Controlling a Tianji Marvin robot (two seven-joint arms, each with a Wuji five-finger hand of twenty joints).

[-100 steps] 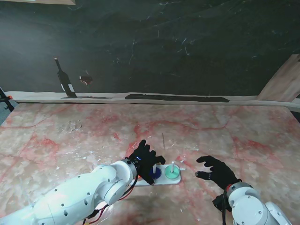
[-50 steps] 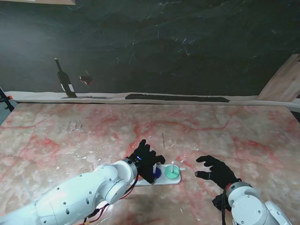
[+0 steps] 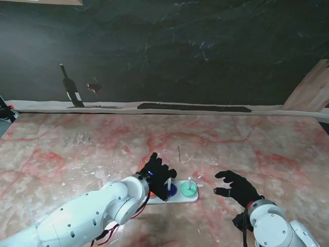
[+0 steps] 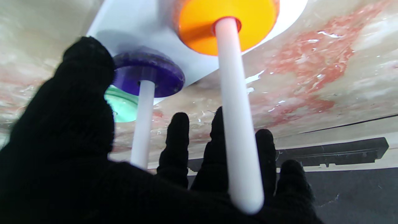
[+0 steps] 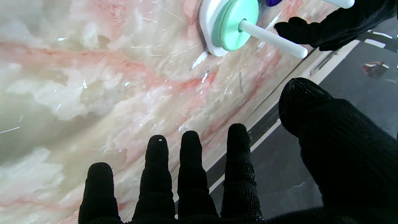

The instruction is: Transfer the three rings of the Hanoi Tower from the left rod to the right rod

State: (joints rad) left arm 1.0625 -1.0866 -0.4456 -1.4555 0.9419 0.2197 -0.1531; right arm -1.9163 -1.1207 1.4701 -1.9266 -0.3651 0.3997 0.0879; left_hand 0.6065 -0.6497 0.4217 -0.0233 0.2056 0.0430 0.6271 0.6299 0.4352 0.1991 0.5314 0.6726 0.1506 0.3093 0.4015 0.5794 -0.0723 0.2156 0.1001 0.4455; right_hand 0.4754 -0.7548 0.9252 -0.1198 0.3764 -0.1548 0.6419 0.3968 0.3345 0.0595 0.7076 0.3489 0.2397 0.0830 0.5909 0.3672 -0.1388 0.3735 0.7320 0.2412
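Note:
The white tower base lies near me at mid-table with three white rods. An orange ring sits at the foot of the left rod, a purple ring on the middle rod, a green ring on the right rod. My left hand hovers over the left and middle rods, fingers spread, holding nothing; the left rod rises in front of its palm. To the right of the base my right hand rests open above the table.
The marble table reaches to a pale strip along a dark back wall. A dark flat bar lies on that strip. A wooden board leans at the far right.
My left hand has shifted slightly left, uncovering more of the middle rod and purple ring. The right hand has stayed put.

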